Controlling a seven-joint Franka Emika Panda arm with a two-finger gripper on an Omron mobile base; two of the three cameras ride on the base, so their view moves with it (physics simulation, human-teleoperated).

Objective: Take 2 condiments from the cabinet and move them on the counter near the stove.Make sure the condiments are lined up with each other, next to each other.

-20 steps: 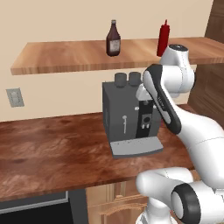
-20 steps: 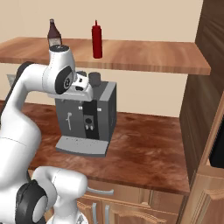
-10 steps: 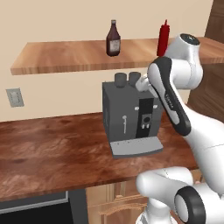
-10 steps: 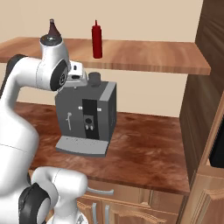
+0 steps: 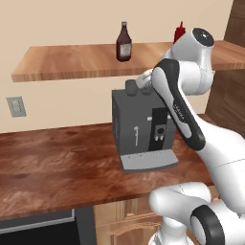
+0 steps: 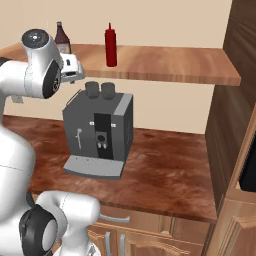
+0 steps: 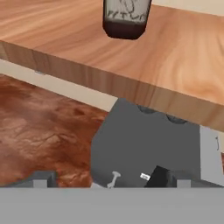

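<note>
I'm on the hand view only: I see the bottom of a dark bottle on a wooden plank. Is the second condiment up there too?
Observer: Yes. A red squeeze bottle stands upright on the same shelf, apart from the dark brown sauce bottle.
Operator: Am I holding anything?
Observer: No. The gripper is open and empty, just off the shelf's front edge.
Operator: What's the grey thing below me?
Observer: A coffee machine standing on the counter, directly under the shelf.
</note>
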